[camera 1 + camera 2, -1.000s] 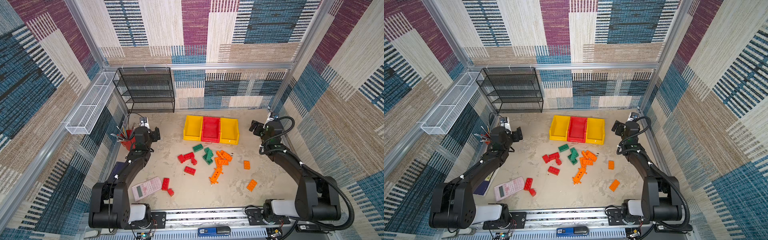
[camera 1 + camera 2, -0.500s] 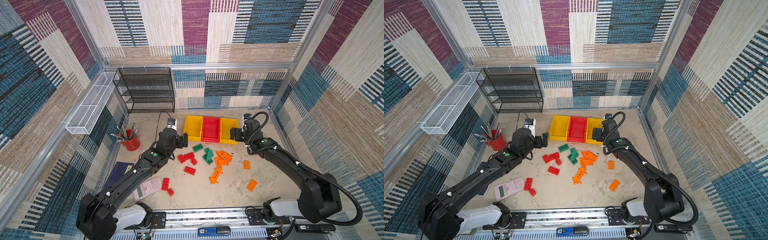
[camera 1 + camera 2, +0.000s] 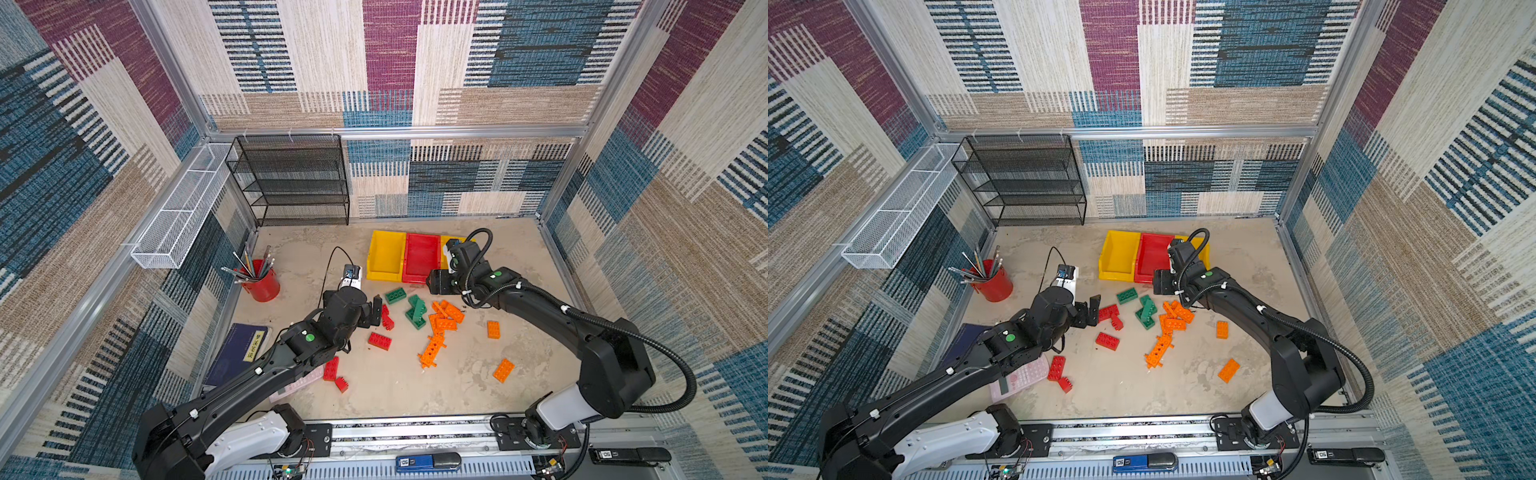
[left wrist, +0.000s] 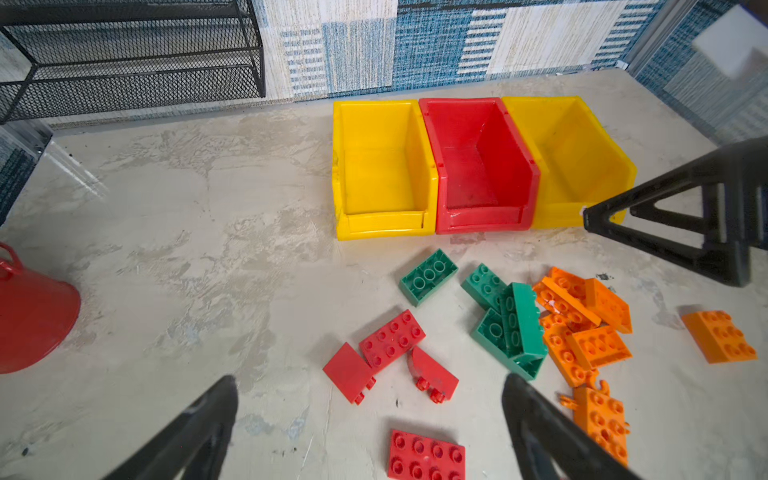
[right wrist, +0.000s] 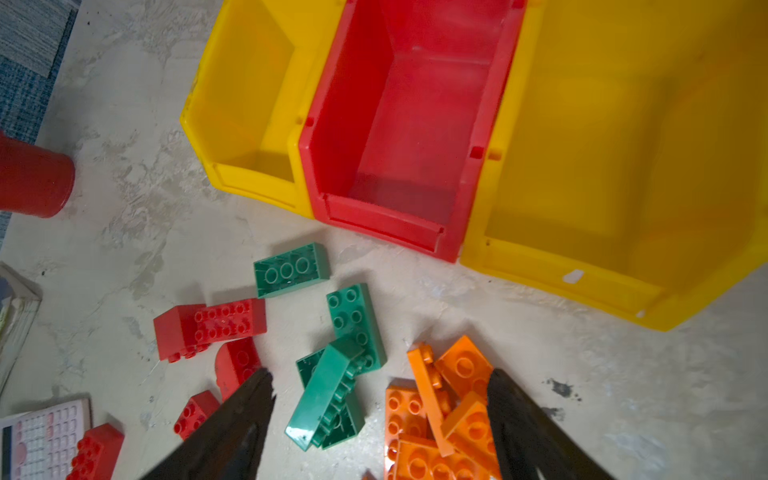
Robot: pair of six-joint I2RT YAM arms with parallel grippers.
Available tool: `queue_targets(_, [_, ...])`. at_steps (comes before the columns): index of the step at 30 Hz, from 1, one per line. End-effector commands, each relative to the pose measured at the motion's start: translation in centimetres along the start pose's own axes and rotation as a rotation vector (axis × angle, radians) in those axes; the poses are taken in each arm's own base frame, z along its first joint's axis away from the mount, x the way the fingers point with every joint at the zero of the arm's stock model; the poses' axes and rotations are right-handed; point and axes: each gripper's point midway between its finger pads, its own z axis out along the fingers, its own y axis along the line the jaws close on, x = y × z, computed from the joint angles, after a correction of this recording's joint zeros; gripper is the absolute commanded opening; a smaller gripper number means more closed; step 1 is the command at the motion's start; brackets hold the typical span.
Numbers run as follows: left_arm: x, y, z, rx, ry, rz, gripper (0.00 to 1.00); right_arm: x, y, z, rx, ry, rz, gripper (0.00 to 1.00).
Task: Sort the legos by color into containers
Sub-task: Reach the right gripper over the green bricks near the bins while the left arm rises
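Gripping nothing at the left jaws, spread wide above the red legos (image 4: 390, 338), likely for a first pick. Likewise empty and parted at the right jaws, over the green legos (image 5: 328, 395) and orange legos (image 5: 461, 370). Beyond, side by side on the counter (image 4: 208, 208): three containers (image 4: 382, 224), all bare.

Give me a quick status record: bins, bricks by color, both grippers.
bins: left yellow bin, red bin, right yellow bin, side by side, all empty
red bricks: on table, by left gripper
green bricks: on table, in front of red bin
orange bricks: pile, holed beam, two lying apart
left gripper: open, empty
right gripper: open, empty, over green and orange bricks
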Motion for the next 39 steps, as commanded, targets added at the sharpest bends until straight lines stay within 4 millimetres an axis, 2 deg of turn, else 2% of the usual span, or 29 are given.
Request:
queue_targets(1, [-0.6,0.3,-0.1,-0.015,-0.041,0.012,0.99,1.1,1.5,0.8,-0.021,0.070,0.064,0.81])
queue_targets(4, [-0.5,0.1,-0.3,0.005,-0.035,-0.007,0.99,2.0,2.5,1.7,0.005,0.121,0.059,0.81])
queue_targets(9, [0.0,-0.1,-0.3,0.029,-0.038,-0.022,0.99,4.6,2.2,3.8,0.099,0.224,0.077,0.73])
queue_targets(12, [0.5,0.0,-0.3,0.034,-0.035,-0.040,0.99,5.4,1.9,4.2,0.160,0.242,0.093,0.71])
queue_targets(15, [0.5,-0.3,-0.4,0.054,-0.044,-0.050,0.99,5.8,1.3,4.2,0.199,0.243,0.122,0.71])
queue_targets(26, [0.5,0.5,-0.7,0.029,-0.060,-0.050,0.99,5.9,2.3,6.1,0.173,0.278,0.106,0.65])
queue_targets(31, [0.1,0.3,-0.5,0.037,-0.074,-0.055,0.99,6.3,2.8,7.0,0.152,0.310,0.095,0.53])
queue_targets(38, [-1.3,-0.6,0.4,0.042,-0.085,-0.020,0.99,6.8,2.8,7.2,0.150,0.338,0.083,0.51])
queue_targets(39, [-1.7,-0.8,0.6,0.044,-0.086,-0.016,0.99,6.9,2.8,7.2,0.150,0.341,0.082,0.48])
